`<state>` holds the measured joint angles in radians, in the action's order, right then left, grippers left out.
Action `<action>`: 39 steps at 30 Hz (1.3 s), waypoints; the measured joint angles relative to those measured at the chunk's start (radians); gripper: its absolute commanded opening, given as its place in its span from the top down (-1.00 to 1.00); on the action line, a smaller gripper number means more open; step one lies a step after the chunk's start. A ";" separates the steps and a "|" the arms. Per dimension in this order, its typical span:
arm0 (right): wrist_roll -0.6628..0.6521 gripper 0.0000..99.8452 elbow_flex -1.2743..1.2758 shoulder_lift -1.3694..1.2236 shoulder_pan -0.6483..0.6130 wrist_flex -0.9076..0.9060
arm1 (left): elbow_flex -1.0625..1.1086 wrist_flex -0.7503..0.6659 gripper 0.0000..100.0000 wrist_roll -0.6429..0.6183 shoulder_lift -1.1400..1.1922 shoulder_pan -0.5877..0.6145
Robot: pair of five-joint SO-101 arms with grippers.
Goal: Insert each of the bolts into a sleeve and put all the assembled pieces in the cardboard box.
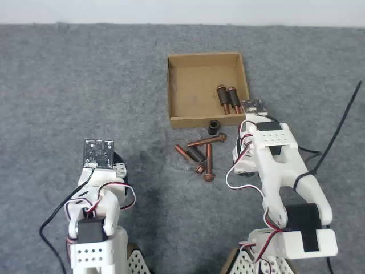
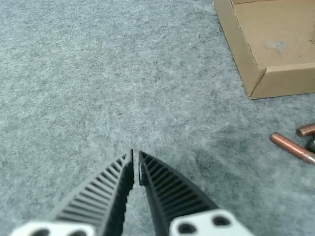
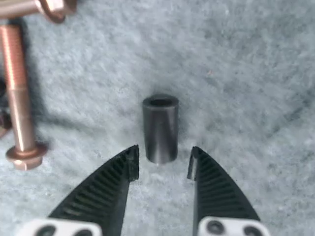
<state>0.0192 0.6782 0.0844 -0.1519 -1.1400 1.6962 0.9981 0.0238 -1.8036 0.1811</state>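
Right wrist view, item one: sleeve [image 3: 160, 129], a smooth dark cylinder with an open bore. It stands on end on the fuzzy grey mat [image 3: 246, 73]. My right gripper [image 3: 163, 148] has its ribbed black jaws spread to either side of the sleeve's base, gripping nothing, with a gap showing on both sides.

Item two: bolt [image 3: 17, 88], copper-coloured with a threaded shank and flanged head. It lies flat with its head nearest the gripper. A second bolt [image 3: 44, 6] lies crosswise, cut off by the frame.

High view: cardboard box [image 1: 169, 91], shallow with an open top. Two assembled pieces [image 1: 227, 98] lie side by side near its right wall, dark ends toward the far wall. A spare sleeve [image 1: 215, 127] sits just outside the front wall. The right arm hides item one here.

Left wrist view: my left gripper [image 2: 136, 153] has its jaws drawn together on nothing, over bare mat and well apart from the box.
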 measured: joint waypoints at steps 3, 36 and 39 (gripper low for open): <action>0.000 0.71 0.000 0.012 0.000 -0.043 | 0.000 0.000 0.98 0.000 0.000 0.000; -0.193 0.77 0.147 0.253 -0.021 0.063 | 0.000 0.000 0.98 0.000 0.000 0.000; -0.193 0.77 0.181 0.253 -0.021 0.132 | 0.000 0.000 0.98 0.000 0.000 0.000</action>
<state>-0.1741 0.8592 0.3376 -0.1734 -1.0081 1.6962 0.9981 0.0238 -1.8036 0.1811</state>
